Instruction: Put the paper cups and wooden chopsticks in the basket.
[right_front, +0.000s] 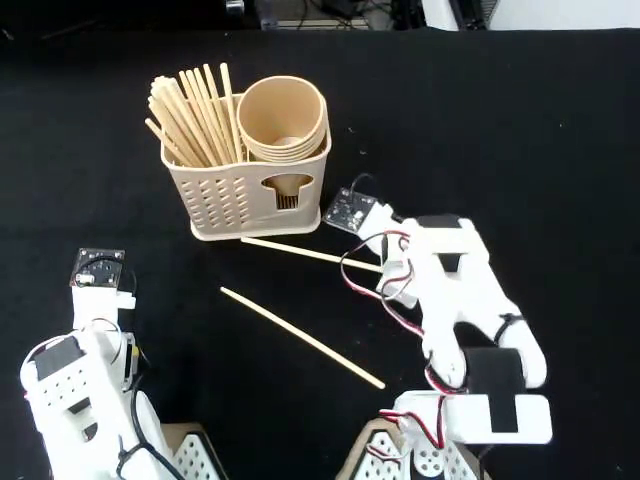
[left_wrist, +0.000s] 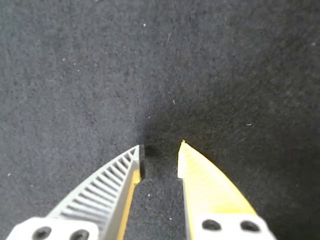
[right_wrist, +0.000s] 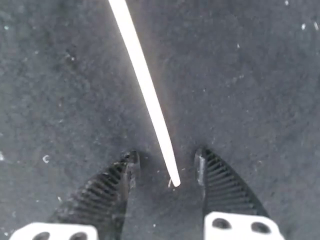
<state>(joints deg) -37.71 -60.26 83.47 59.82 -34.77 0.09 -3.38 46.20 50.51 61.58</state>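
Note:
A beige slotted basket (right_front: 245, 195) stands at the back of the table. It holds a stack of paper cups (right_front: 283, 118) and a bundle of wooden chopsticks (right_front: 190, 110). Two loose chopsticks lie on the black cloth: one (right_front: 300, 250) just in front of the basket, another (right_front: 300, 337) nearer the front. My right gripper (right_wrist: 166, 159) is open and low over the cloth, with the end of a chopstick (right_wrist: 145, 85) lying between its fingers. The right arm (right_front: 450, 290) hangs over the right end of the chopstick near the basket. My left gripper (left_wrist: 160, 147) is open over bare cloth.
The left arm (right_front: 85, 370) stands at the front left, well away from the basket and both loose chopsticks. Black cloth covers the whole table, with free room at the right and far left.

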